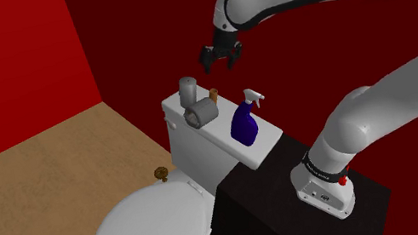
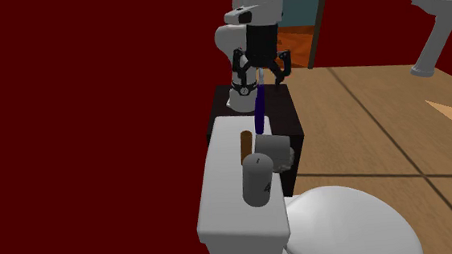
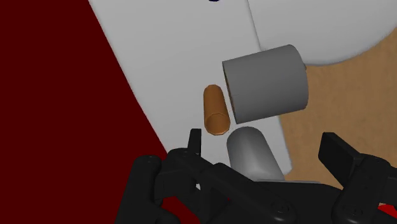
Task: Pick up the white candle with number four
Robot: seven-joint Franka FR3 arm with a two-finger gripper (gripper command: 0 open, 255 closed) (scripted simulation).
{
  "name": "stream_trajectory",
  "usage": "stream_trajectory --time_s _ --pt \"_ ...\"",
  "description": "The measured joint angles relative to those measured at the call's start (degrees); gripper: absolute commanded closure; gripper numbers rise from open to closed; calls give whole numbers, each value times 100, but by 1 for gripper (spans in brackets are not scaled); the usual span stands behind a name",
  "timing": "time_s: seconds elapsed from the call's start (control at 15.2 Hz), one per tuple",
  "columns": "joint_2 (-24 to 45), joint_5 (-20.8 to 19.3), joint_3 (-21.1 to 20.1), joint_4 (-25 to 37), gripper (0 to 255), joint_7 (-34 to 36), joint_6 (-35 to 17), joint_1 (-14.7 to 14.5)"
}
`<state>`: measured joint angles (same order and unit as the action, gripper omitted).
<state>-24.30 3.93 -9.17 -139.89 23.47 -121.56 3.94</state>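
- The candle [image 1: 188, 90] is a short, round, grey post that stands up straight. In the second exterior view a tiny wick pokes out of its flat top [image 2: 257, 179]. A small dark mark, like a 4, is low on its side.
- It stands on the toilet tank lid [image 1: 215, 139], at the end of the lid farthest from the black stand [image 1: 300, 214].
- A fatter grey roll [image 1: 203, 115] lies on its side just beside the candle, near the lid's front edge.
- A small brown tube [image 1: 215, 96] is near the lid's back edge, close to the roll.
- A blue spray bottle [image 1: 244, 122] stands at the lid's other end, by the stand.
- The gripper [image 1: 222, 57] hangs in the air above the lid, touching nothing.
- In the wrist view its two black fingers [image 3: 194, 145] are spread wide apart. The candle [image 3: 249, 153] shows between them, but they do not touch it.
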Motion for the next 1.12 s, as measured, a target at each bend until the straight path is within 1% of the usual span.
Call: stream_trajectory --time_s 0.26,0.4,0.53,0.73,0.86,1.12 --pt "727 -172 -233 59 0 596 -834 131" --pt "1216 -348 -347 200 0 944 -1256 214" --pt "1648 -563 -439 393 0 1326 -1560 279" --pt "2270 -963 -515 700 0 1937 -1953 344" --pt "2709 -1265 -477 950 0 2294 -2186 386" --pt "3107 -1554 -440 1052 0 2642 -2491 351"
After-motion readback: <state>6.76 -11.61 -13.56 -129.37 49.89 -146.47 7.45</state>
